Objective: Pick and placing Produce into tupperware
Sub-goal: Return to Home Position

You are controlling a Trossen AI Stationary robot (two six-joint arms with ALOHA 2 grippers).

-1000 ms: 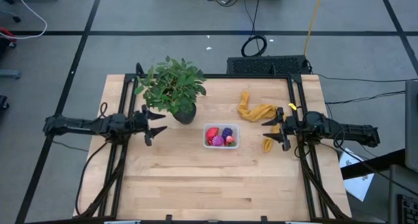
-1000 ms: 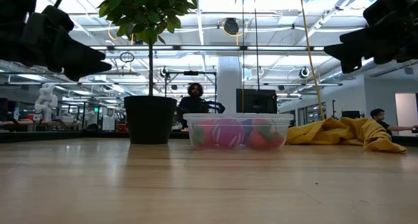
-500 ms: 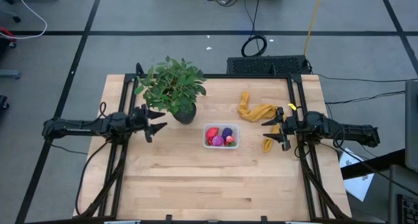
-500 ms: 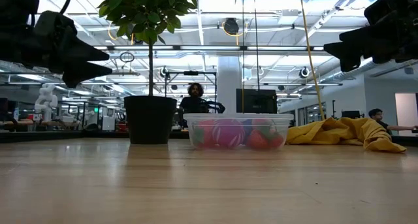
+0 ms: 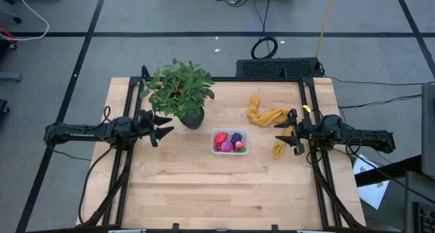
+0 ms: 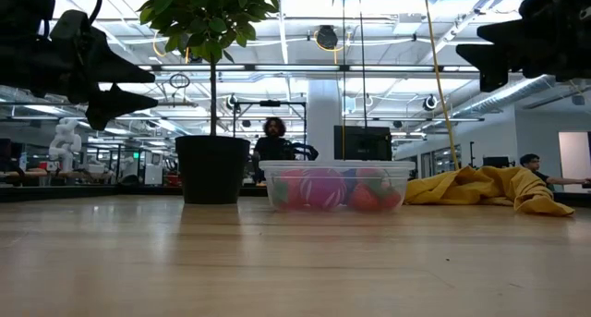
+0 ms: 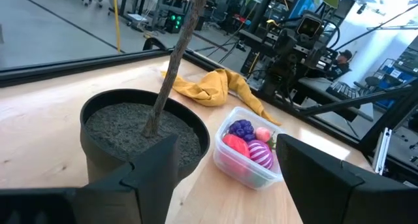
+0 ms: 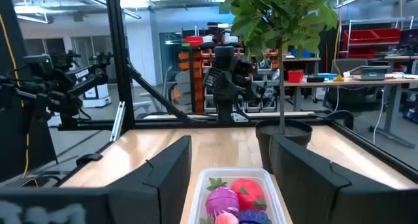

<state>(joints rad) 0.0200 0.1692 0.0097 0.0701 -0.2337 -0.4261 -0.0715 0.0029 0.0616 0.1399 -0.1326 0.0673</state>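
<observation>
The clear tupperware [image 5: 245, 149] stands mid-table on its flat bottom. The produce [image 5: 230, 141] lies inside it: red, purple, magenta and pink pieces [image 7: 247, 144], also seen in the low view [image 6: 325, 188]. My left gripper [image 5: 167, 126] hovers level and open at the table's left side, beside the plant pot and pointing at the tupperware. My right gripper [image 5: 277, 132] hovers open at the right side, tipped a little upward and facing the tupperware [image 8: 197, 185]. Nothing is between either pair of fingers.
A green potted plant [image 5: 179, 90] stands far-left of the tupperware, its black pot [image 7: 140, 129] close by my left gripper. A mustard-yellow cloth [image 5: 265, 115] lies crumpled at the right near my right gripper. People [image 6: 274, 140] show in the room behind the table.
My left gripper has rolled about its own pointing line while staying in place, so both of its fingers now show apart in the low view. My right gripper has tipped its fingers upward a little. Neither has taken hold of anything.
</observation>
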